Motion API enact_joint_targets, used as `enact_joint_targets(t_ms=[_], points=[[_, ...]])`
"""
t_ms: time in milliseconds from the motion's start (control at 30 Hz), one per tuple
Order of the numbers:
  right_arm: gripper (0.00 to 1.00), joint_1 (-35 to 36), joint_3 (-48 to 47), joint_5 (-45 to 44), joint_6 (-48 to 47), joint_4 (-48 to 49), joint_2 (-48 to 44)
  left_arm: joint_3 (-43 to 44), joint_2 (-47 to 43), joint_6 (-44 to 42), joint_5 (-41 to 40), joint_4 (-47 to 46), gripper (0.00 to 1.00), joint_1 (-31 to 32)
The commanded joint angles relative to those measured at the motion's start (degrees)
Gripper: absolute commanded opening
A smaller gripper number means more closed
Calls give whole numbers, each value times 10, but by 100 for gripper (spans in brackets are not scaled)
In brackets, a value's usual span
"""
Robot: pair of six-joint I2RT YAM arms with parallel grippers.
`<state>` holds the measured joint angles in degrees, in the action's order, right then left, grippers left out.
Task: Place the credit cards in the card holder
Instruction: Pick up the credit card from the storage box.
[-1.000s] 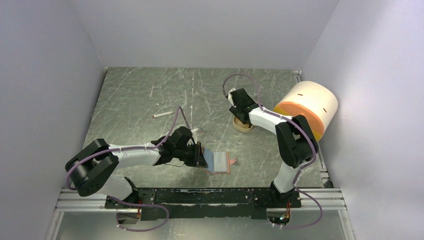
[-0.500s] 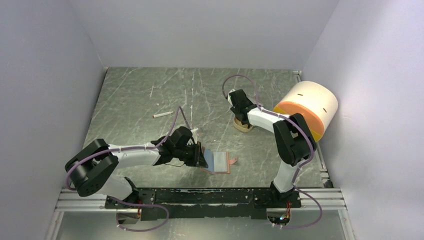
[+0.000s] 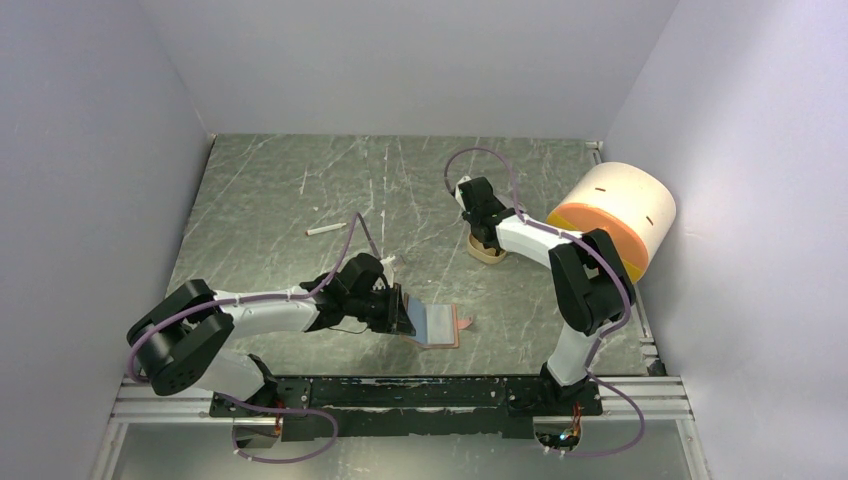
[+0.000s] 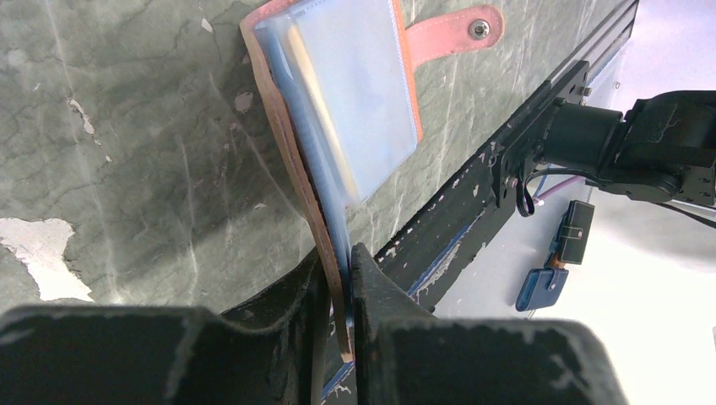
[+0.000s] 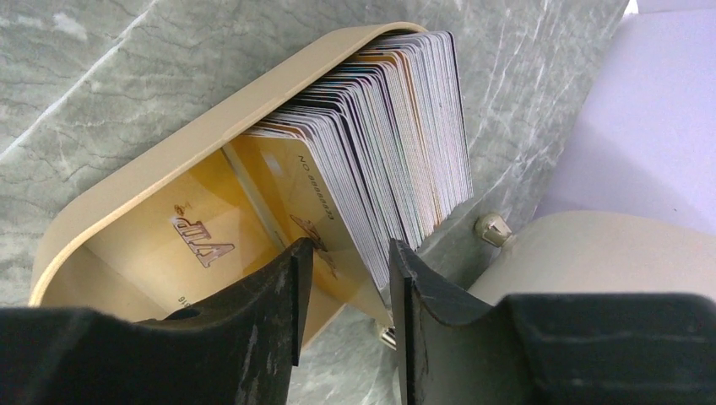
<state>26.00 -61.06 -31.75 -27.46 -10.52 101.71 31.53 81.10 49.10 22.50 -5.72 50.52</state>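
Observation:
The card holder [image 3: 438, 325] is a reddish-brown leather wallet lying open near the front edge, with a clear plastic sleeve [image 4: 355, 93] and a snap strap [image 4: 480, 29]. My left gripper [image 3: 402, 312] is shut on its left edge, pinching the leather and the sleeve together [image 4: 342, 278]. The credit cards [image 5: 405, 126] stand as a thick stack in a tan tray [image 5: 169, 169], with an orange-yellow card [image 5: 287, 186] at the front. My right gripper [image 5: 344, 278] is open over the tray [image 3: 488, 250], its fingers straddling the front few cards.
A big cream-and-orange cylinder [image 3: 615, 215] stands against the right wall, close to the tray. A small white stick [image 3: 325, 229] lies left of centre. A black rail [image 3: 400, 390] runs along the near edge. Walls close in the sides and back.
My right gripper has partly closed over the tray. My left gripper still holds the card holder in much the same place.

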Motion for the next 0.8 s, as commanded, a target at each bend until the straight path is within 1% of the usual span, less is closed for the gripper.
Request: enact_joint_targets(t_ms=[0, 100, 267, 367, 500, 733, 767], points=[[40, -2, -1, -21, -4, 24, -17, -1, -12, -3, -5, -11, 19, 5], [36, -2, -2, -18, -2, 21, -18, -2, -13, -2, -5, -12, 19, 5], [33, 5, -9, -9, 11, 0, -23, -3, -13, -1, -5, -14, 18, 5], [25, 17, -7, -3, 21, -12, -31, -2, -15, -1, -5, -11, 18, 5], [11, 28, -4, 4, 33, -26, -39, 0, -19, -1, -7, -7, 18, 5], [0, 47, 6, 35, 71, -69, -64, -6, -19, 12, -17, -5, 18, 5], [0, 52, 9, 37, 79, -77, -69, -8, -18, 14, -17, -8, 18, 5]])
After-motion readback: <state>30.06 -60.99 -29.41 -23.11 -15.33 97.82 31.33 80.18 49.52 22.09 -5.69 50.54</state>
